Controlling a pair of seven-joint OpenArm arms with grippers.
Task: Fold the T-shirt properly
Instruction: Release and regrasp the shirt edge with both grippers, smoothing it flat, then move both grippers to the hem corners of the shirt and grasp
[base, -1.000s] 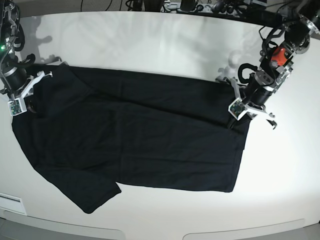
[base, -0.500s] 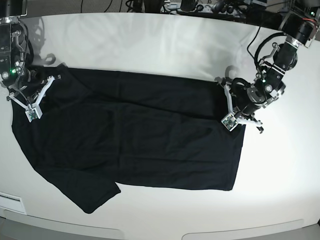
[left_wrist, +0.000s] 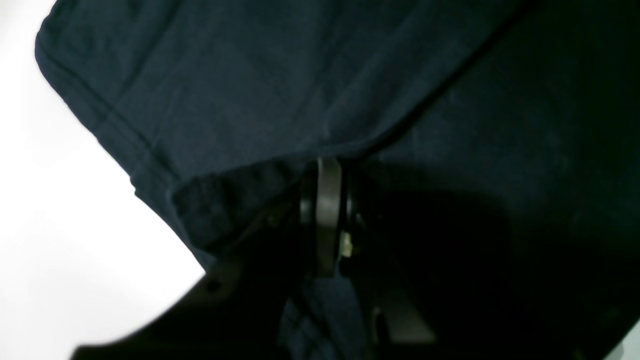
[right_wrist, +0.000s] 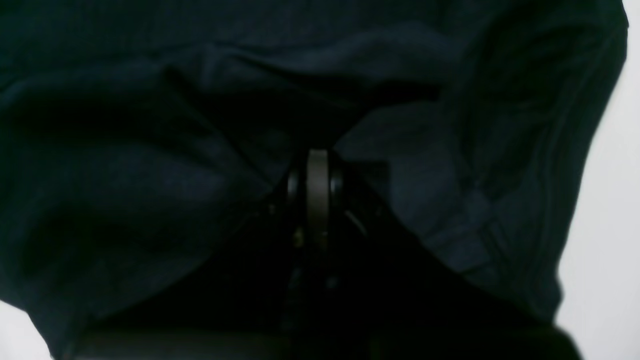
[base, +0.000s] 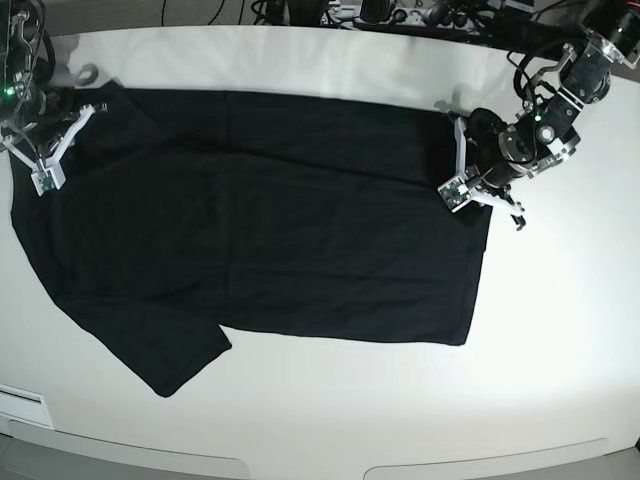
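Base view showed the T-shirt (base: 260, 230) spread dark and mostly flat across the white table (base: 330, 420), one sleeve jutting toward the near edge on that view's left and the hem running down that view's right side. The far edge lay stretched in a nearly straight line between the two arms.

The left tool (base: 470, 185) sat at the hem's far corner, on the base view's right. Its wrist view showed the jaws fully closed with a fold of the stitched hem (left_wrist: 125, 135) pinched between them and bare table beside the cloth. The right tool (base: 55, 150) sat at the shoulder end on the base view's left. Its wrist view was filled with bunched dark fabric gathered up to the closed jaws, so it too appeared to have hold of the shirt.

Judging from this, the step in hand was pulling the shirt flat across the table by its far edge. The risks lay in the grips and the pull. If either pinch held only the top layer, the layer beneath would stay behind and the shirt would come out skewed. If the arms drew apart too hard, the soft cloth could slip free of a jaw. If they moved unevenly, the edge would sag and wrinkle. The loose near sleeve could also drag and tuck under.
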